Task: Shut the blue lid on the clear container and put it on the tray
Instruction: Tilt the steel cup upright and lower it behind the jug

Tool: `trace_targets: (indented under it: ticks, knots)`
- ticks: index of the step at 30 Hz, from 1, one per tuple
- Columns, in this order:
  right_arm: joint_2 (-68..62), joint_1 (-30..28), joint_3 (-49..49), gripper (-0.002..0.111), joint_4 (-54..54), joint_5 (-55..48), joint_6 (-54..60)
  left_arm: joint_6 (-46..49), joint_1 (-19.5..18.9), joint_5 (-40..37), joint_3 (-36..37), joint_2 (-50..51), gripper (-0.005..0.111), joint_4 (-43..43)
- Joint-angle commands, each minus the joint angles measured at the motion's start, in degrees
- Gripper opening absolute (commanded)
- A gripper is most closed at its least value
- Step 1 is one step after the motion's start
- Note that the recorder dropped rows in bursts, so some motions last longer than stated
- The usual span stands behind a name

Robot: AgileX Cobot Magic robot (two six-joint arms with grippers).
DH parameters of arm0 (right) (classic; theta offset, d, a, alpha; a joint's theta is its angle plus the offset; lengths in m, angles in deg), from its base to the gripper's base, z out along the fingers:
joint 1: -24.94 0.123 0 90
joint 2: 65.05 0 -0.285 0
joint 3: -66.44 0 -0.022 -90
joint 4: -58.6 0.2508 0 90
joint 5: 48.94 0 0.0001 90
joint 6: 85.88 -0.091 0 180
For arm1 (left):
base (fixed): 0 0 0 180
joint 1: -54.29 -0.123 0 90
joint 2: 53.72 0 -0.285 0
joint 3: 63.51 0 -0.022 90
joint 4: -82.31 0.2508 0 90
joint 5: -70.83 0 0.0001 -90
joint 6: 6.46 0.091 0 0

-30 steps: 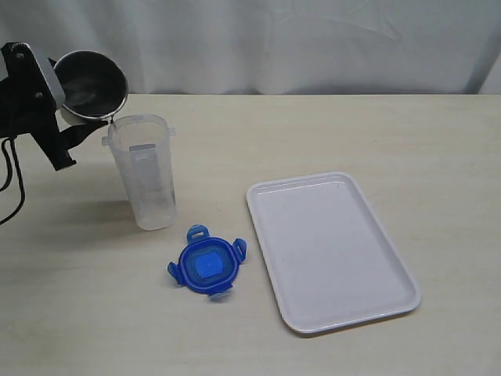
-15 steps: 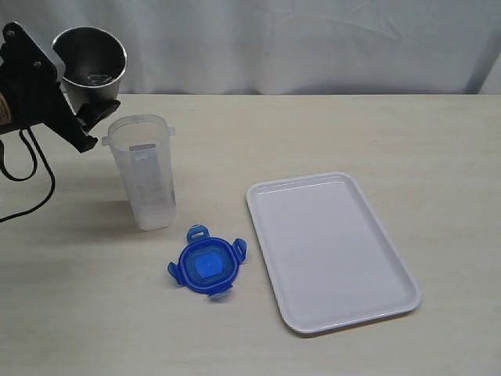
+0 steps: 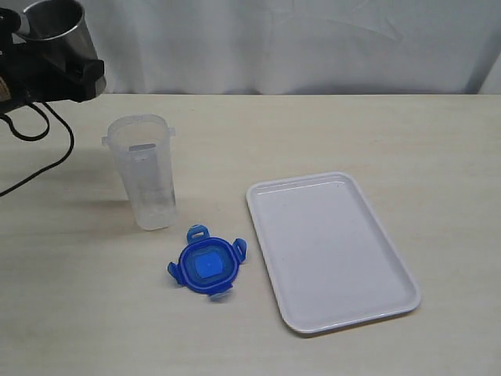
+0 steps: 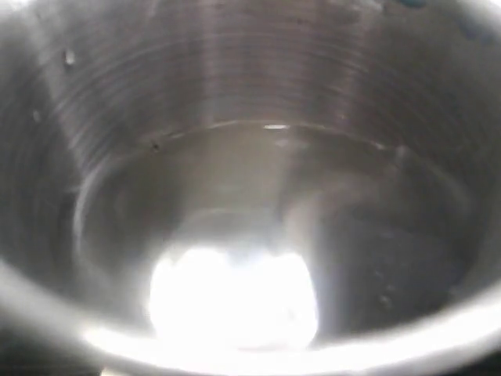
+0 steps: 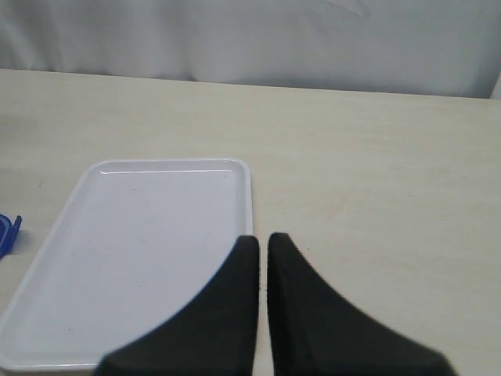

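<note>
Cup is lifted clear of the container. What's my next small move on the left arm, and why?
Probably lower the cup onto bare table left of the container and release it. The left tool is occupied by the cup, while the lid lies loose on the table in front of the open container.

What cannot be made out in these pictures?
- Exterior view: whether the clear container holds liquid; too faint.
- Left wrist view: the steel cup fills the frame, hiding all else; glare blurs its bottom.
- Right wrist view: blue lid cut by the edge; only one tab shows.
</note>
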Motion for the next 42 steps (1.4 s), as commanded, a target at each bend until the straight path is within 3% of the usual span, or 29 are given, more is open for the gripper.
trace_targets:
  ticks: [1,9,24,42]
  knots:
    - [0.3,0.1,-0.2,0.004,-0.1,0.1,0.1,-4.2,0.1,2.7,-5.4,5.8,0.000,-0.2]
    - [0.3,0.1,-0.2,0.004,-0.1,0.1,0.1,-6.0,0.1,-11.3,-21.2,14.2,0.000,3.2]
    - [0.3,0.1,-0.2,0.004,-0.1,0.1,0.1,-7.0,-1.1,-3.2,-22.0,22.5,0.000,3.3]
    - [0.3,0.1,-0.2,0.004,-0.1,0.1,0.1,-2.0,-1.3,-1.8,-22.0,27.6,0.000,1.9]
